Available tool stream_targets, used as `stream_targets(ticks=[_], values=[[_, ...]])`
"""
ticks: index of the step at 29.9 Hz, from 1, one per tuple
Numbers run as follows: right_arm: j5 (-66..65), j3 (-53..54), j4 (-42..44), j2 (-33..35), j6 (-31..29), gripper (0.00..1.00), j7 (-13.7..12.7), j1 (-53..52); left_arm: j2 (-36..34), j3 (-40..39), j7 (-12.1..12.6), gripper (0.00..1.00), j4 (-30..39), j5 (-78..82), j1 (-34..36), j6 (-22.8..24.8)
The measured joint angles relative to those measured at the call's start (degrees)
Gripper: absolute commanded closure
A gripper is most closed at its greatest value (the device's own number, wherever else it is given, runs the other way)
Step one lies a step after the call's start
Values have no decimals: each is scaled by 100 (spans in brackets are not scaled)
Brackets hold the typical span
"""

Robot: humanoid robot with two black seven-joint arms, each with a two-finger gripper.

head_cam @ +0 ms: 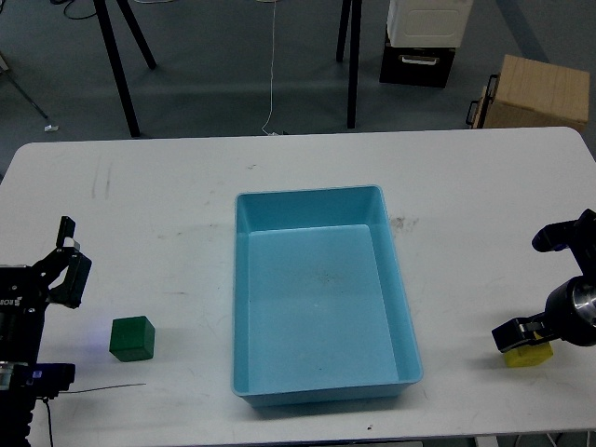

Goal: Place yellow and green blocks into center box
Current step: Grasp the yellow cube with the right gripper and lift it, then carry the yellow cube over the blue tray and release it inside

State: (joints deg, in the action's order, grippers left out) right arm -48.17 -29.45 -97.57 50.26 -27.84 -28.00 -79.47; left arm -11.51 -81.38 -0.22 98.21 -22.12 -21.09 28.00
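Observation:
The light blue box (307, 193) stands open in the middle of the white table. The green block (131, 338) sits on the table to its left, near the front. My left gripper (70, 261) hangs open and empty a little above and to the left of the green block. The yellow block (532, 356) lies at the front right, with only its lower part showing. My right gripper (518, 333) is down on the yellow block and covers its top. Its fingers are dark and cannot be told apart.
A thin black wire sticks out from my left arm near the green block. Beyond the table's far edge stand tripod legs (352, 65), a black and white case (424, 42) and a cardboard box (538, 91).

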Motion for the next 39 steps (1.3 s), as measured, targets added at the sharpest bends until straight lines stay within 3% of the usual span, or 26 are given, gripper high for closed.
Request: stream_targets(ticks=[5, 9, 13, 21, 28, 33, 39], values=[[-8, 4, 10, -81, 193, 25, 0, 139, 72, 8, 1, 0, -21, 38, 58, 0], [-17, -6, 22, -102, 258, 70, 0, 243, 78, 9, 4, 0, -36, 41, 70, 0], [-26, -9, 44, -104, 440, 99, 0, 289, 78, 9, 7, 0, -74, 45, 96, 0], [-32, 79, -16, 73, 660, 100, 1, 146, 125, 17, 8, 0, -83, 202, 135, 0], [377, 804, -4, 140, 685, 100, -1, -891, 148, 18, 5, 0, -99, 242, 140, 0], [1595, 849, 85, -773, 680, 100, 1, -1877, 168, 18, 5, 0, -115, 243, 149, 0], [2003, 371, 654, -2562, 684, 100, 1, -2361, 175, 18, 4, 0, -122, 243, 149, 0]])
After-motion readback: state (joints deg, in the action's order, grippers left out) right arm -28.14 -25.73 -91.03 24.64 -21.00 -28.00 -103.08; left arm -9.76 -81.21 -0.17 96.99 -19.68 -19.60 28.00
